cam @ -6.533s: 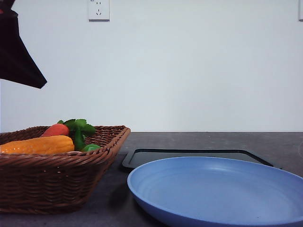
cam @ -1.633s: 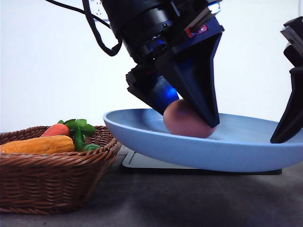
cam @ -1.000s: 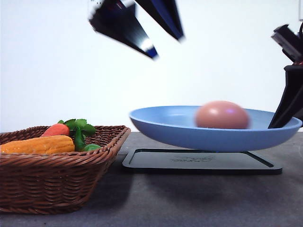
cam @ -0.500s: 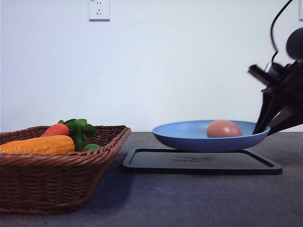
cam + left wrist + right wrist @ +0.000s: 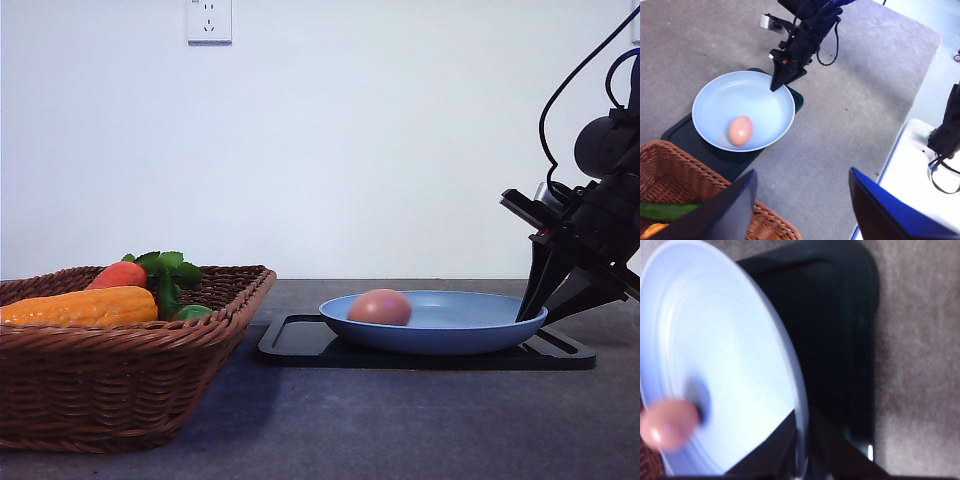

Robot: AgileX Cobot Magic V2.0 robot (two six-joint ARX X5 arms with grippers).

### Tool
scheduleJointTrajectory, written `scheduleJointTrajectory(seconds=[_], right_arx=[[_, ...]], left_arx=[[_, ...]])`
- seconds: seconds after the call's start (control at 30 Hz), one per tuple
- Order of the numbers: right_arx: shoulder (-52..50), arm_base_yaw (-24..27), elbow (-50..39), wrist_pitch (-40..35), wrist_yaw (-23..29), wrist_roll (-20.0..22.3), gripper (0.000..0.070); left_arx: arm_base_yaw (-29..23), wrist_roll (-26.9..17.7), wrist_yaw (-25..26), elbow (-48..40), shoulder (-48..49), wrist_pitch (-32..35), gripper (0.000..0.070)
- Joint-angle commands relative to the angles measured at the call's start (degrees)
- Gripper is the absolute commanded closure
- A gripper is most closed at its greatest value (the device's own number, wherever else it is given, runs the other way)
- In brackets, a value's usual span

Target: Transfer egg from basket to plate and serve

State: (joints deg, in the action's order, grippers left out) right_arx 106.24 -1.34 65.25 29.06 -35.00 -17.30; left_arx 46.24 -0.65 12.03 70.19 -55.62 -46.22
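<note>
The pinkish-brown egg [image 5: 380, 306] lies in the left part of the light blue plate [image 5: 460, 328]. The plate sits on a flat black tray [image 5: 300, 346]. My right gripper [image 5: 535, 318] is shut on the plate's right rim, one finger inside and one outside. The right wrist view shows the rim [image 5: 790, 370] running between the fingers [image 5: 765, 460], with the egg [image 5: 667, 425] blurred at the plate's far side. My left gripper [image 5: 800, 215] hangs open high above the table, looking down on plate [image 5: 755, 95], egg [image 5: 740, 130] and right gripper [image 5: 775, 87]. The wicker basket [image 5: 120, 380] stands at the left.
The basket [image 5: 670, 170] holds an orange-red carrot [image 5: 118, 274], a yellow vegetable [image 5: 80, 306] and green leaves [image 5: 165, 268]. Bare grey tabletop [image 5: 840, 125] spreads to the right of the tray [image 5: 725, 160]. The table's edge [image 5: 912, 115] drops off beside a white surface.
The plate, held by my right gripper, has come down onto the black tray and the egg has rolled to its left side. My left gripper let go earlier and rose out of the front view.
</note>
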Motion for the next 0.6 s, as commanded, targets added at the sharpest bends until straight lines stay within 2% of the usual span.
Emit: scheduleJointTrajectory(seconds=[0.0,0.07,0.13,0.37,0.57], right_arx=[[1.0,0.0,1.1,-0.3,0.6,1.5,0.0564],[1.0,0.0,1.1,-0.5,0.5,1.9,0.0480],[1.0,0.0,1.2,-0.6,0.0,2.8,0.0445],[0.3,1.3,2.3,-0.6,-1.2,3.2,0.0444],[-3.8,4.6,4.1,-0.2,-1.2,3.7,0.0445]], left_arx=[[0.4,0.3,0.1,0.8,-0.5,0.3,0.0324],[0.4,0.3,0.1,0.8,-0.5,0.3,0.0324],[0.4,0.3,0.1,0.8,-0.5,0.3,0.0324],[0.4,0.3,0.1,0.8,-0.5,0.8,0.0324],[0.4,0.2,0.1,0.8,-0.6,1.2,0.0324]])
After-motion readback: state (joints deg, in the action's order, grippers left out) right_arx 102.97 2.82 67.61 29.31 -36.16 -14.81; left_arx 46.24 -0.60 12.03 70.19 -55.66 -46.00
